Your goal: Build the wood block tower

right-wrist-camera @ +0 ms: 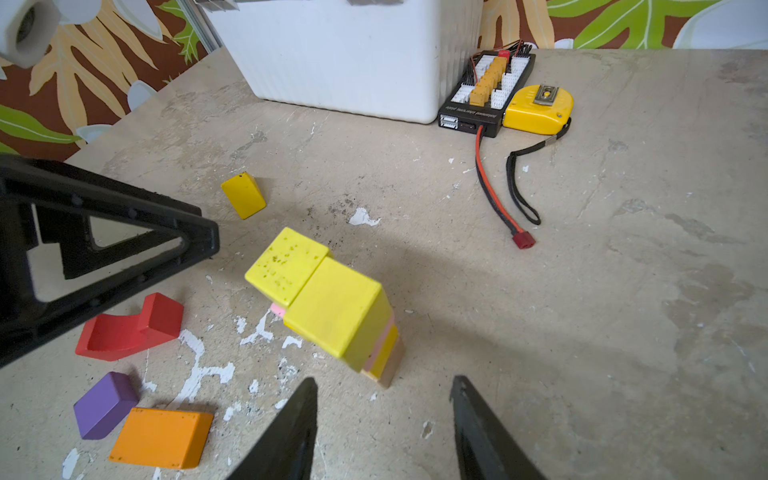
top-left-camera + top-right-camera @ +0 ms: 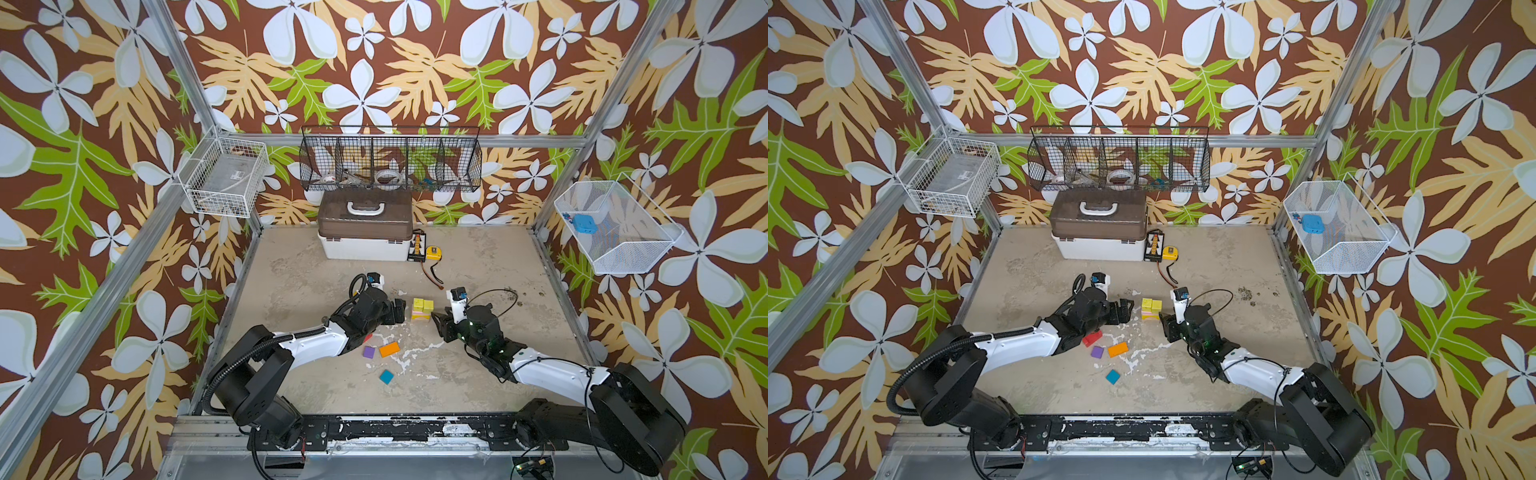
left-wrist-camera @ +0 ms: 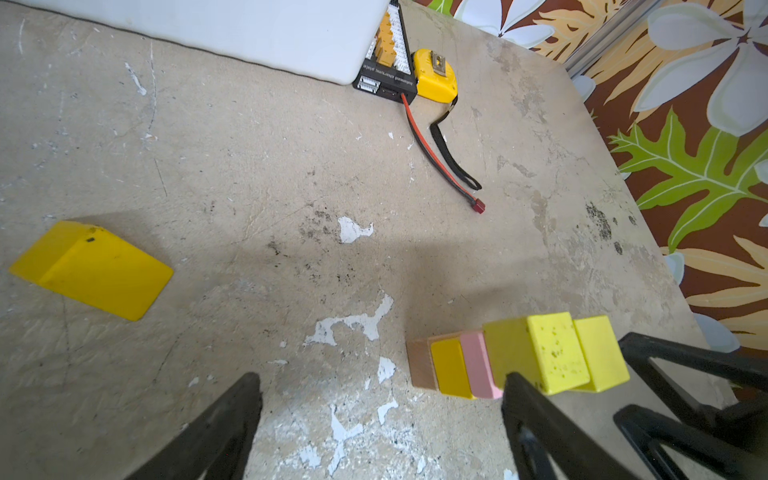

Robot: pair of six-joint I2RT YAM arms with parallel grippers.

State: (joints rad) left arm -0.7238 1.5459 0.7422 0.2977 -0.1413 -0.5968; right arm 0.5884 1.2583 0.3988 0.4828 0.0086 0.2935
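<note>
The tower (image 2: 423, 309) (image 2: 1150, 308) stands mid-table: plain wood at the base, then yellow, pink, and two yellow cubes side by side on top (image 1: 332, 307) (image 3: 536, 353). My left gripper (image 2: 401, 309) (image 3: 382, 382) is open just left of it, with nothing between its fingers. My right gripper (image 2: 436, 318) (image 1: 383, 383) is just right of it, jaws apart and empty, the tower's base just ahead of them. Loose wood blocks lie nearby: red arch (image 1: 129, 328), purple (image 2: 368, 352), orange (image 2: 389, 349), teal (image 2: 386, 376), and a yellow wedge (image 3: 91, 270) (image 1: 244, 195).
A white box with a brown lid (image 2: 365, 230) stands at the back. Next to it are a black charger board (image 2: 417, 245), a yellow tape measure (image 2: 433, 252) and a red-black cable (image 2: 432, 276). Wire baskets hang on the walls.
</note>
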